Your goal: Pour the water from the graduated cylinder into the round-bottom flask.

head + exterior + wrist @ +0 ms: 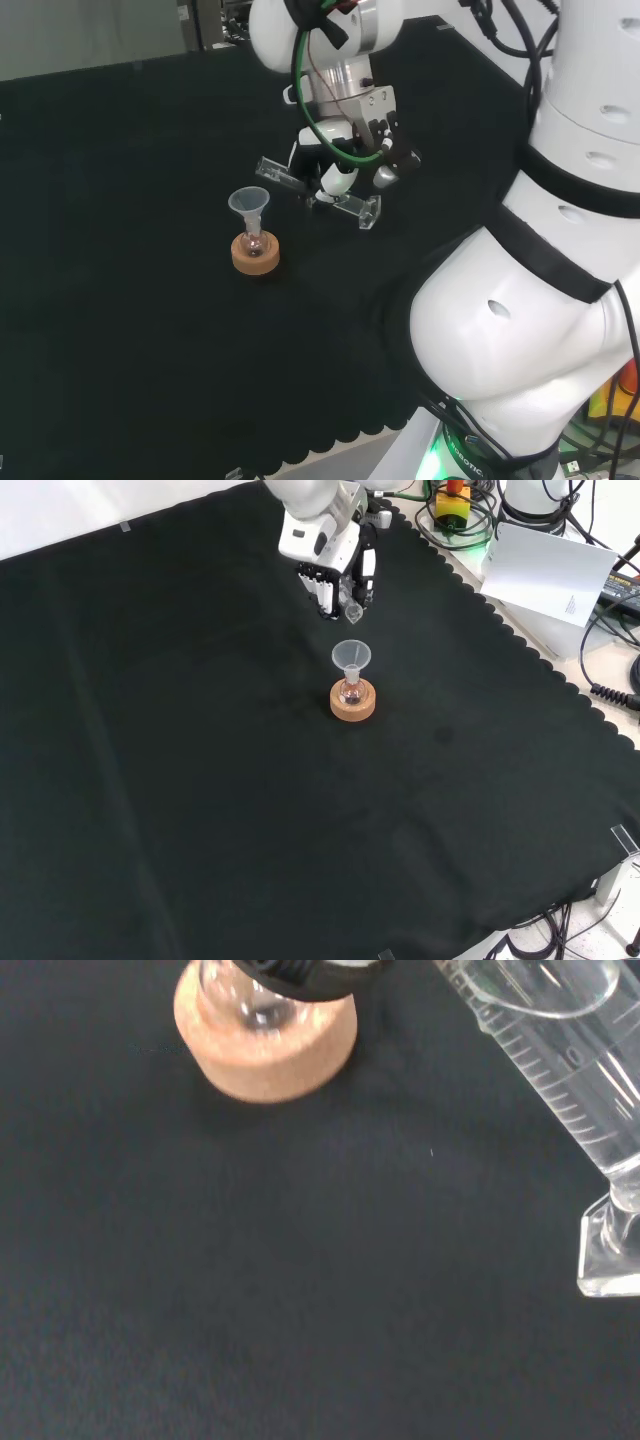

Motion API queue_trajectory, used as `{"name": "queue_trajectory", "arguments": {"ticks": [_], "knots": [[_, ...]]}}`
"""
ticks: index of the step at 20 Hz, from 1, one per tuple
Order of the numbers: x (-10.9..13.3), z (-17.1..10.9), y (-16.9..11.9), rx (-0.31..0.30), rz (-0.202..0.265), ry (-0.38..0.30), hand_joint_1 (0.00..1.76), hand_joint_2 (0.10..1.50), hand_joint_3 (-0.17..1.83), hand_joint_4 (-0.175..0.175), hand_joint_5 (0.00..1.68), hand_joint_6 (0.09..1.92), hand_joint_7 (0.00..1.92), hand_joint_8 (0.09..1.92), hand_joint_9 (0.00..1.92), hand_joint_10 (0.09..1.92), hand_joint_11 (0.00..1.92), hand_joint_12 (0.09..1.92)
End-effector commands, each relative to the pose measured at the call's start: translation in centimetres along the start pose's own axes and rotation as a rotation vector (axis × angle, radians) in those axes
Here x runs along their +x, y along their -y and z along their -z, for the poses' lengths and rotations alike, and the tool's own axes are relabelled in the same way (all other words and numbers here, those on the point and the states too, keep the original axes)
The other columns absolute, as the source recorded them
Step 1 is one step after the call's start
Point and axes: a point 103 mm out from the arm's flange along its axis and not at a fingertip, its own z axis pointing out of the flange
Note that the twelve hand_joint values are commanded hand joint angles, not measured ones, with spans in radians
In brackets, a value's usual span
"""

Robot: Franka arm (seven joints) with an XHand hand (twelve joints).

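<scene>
1. On my head view the hand (pixel 345 165) is curled around the cylinder (pixel 320 190), which hangs above the cloth (pixel 120 300) tipped close to level.
2. The cylinder's mouth points left toward the funnel (pixel 249 203), its base (pixel 369 212) to the right; mouth and funnel are near but apart.
3. The funnel sits in the flask (pixel 254 241), which stands on a cork ring (pixel 256 254) left of the hand.
4. On the front view I see the hand (pixel 340 575) just beyond the funnel (pixel 351 656), with the flask (pixel 351 691) and ring (pixel 353 702) nearer.
5. The wrist view shows the cylinder (pixel 560 1070) with its graduations and foot, the ring (pixel 265 1045) well apart from it.
</scene>
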Motion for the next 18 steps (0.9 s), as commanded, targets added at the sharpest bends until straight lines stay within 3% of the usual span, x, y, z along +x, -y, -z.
{"name": "queue_trajectory", "arguments": {"ticks": [1,18], "knots": [[-0.4,0.0,0.4,0.155,-0.040,0.046,1.28,1.05,0.00,-0.175,1.11,0.79,1.15,0.77,1.61,0.09,1.42,0.69],[0.6,1.2,0.0,0.288,-0.062,0.094,1.28,1.05,0.00,-0.175,1.11,0.78,1.15,0.76,1.61,0.09,1.42,0.68]]}}
